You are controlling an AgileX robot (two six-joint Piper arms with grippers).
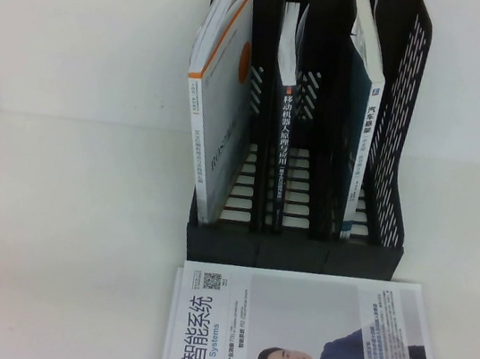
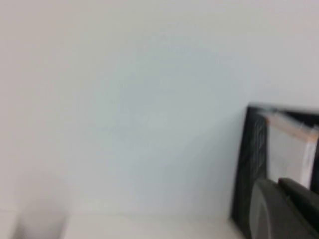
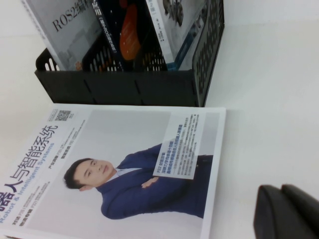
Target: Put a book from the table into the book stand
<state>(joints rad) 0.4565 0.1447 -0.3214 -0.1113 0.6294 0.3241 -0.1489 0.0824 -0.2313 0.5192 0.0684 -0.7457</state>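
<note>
The black book stand (image 1: pixel 402 122) stands upright at the back of the white table (image 1: pixel 60 234). The book with the white spine and dark teal-blue cover (image 1: pixel 366 135) stands upright in its right slot; it also shows in the right wrist view (image 3: pixel 172 30). Neither gripper shows in the high view. My left gripper (image 2: pixel 277 183) is shut and empty, off the left side of the stand (image 2: pixel 247 164). My right gripper (image 3: pixel 280 189) is shut and empty above bare table, to the right of the flat book and in front of the stand (image 3: pixel 114 87).
A book showing a suited man (image 1: pixel 288 340) lies flat in front of the stand. A white-and-orange book (image 1: pixel 221 95) leans in the left slot and a dark book (image 1: pixel 284 141) stands in the middle slot. Bare table lies left and right of the stand.
</note>
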